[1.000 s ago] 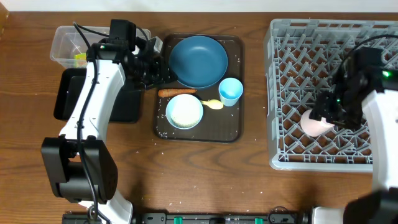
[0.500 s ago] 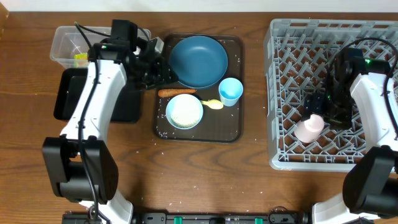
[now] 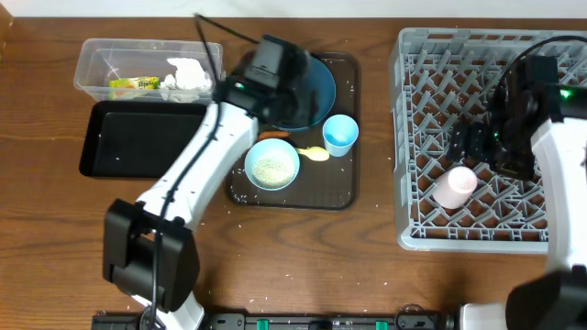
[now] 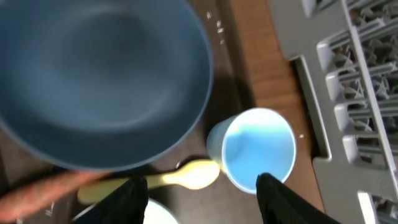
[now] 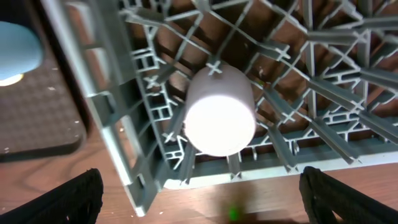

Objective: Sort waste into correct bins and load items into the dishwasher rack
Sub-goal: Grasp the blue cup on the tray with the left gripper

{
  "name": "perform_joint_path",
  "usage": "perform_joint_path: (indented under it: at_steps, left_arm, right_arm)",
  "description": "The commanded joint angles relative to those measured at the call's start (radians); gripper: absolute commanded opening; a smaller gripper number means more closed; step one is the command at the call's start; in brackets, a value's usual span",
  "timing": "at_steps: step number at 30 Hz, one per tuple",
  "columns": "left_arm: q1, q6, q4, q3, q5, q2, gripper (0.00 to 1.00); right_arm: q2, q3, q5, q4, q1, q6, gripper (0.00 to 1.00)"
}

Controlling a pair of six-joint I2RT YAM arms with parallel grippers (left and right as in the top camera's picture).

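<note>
Table point(image 3: 367, 266): rack point(image 3: 401, 137), tub point(image 3: 96, 64), tray point(image 3: 138, 142), serving tray point(image 3: 321, 183), likely rice point(image 3: 220, 207).

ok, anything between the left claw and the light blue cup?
Nothing visible. The part-open left claw hangs above the dark blue bowl with only air between it and the light blue cup. The yellow spoon lies close beside the cup, and the dark blue bowl crowds its other side.

pink cup point(image 3: 456, 186), grey rack point(image 3: 413, 137), prob. orange carrot point(image 4: 34, 191)

Two bowls point(image 3: 312, 92) point(image 3: 271, 165), two cups point(image 3: 340, 134) point(image 3: 455, 187), two bins point(image 3: 92, 57) point(image 3: 138, 147), one spoon point(image 3: 315, 154), one carrot point(image 4: 37, 190).
</note>
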Motion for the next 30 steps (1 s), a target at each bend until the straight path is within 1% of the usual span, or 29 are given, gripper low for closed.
perform_joint_path:
  at_steps: [1,4,6,12,14,17,18,21,24,26,27,30]
  left_arm:
    - [-0.02,-0.012,0.017,0.001,-0.07,0.053,0.59]
    - [-0.033,-0.013,0.026,0.001,-0.069,0.101,0.6]
    - [-0.042,-0.013,0.034,0.001,-0.068,0.133,0.63]
    - [-0.068,-0.013,0.054,0.001,-0.028,0.192,0.64]
    - [-0.074,-0.013,0.054,0.001,-0.028,0.202,0.62]
    - [-0.08,-0.013,0.054,0.001,-0.028,0.208,0.53]
    - [-0.081,-0.013,0.055,0.001,-0.029,0.208,0.46]
    - [-0.081,-0.013,0.055,0.001,-0.029,0.208,0.29]
    - [-0.081,-0.013,0.054,0.001,-0.028,0.208,0.19]
    - [-0.081,-0.013,0.054,0.001,-0.027,0.208,0.1]
    - [-0.081,-0.013,0.054,0.001,-0.026,0.208,0.07]
    - [-0.078,-0.013,0.054,0.003,0.019,0.206,0.06]
  right_arm:
    - [-0.039,0.021,-0.005,0.0,0.025,0.005,0.98]
    - [-0.045,0.021,-0.005,0.001,0.031,0.004,0.98]
    - [-0.044,0.021,-0.005,0.001,0.031,0.004,0.98]
    - [-0.045,0.02,-0.005,0.0,0.039,0.005,0.98]
    - [-0.045,0.02,-0.005,0.0,0.043,0.005,0.98]
    - [-0.045,0.02,-0.004,0.0,0.043,0.004,0.97]
    - [-0.045,0.02,-0.004,0.0,0.043,0.001,0.97]
    - [-0.045,0.02,-0.004,0.002,0.043,-0.007,0.97]
    - [-0.045,0.02,-0.004,0.003,0.043,-0.007,0.97]
    - [-0.045,0.02,-0.004,0.003,0.043,-0.007,0.96]
    - [-0.045,0.02,-0.004,0.003,0.043,-0.007,0.96]
    - [-0.045,0.02,-0.005,0.003,0.043,-0.006,0.96]
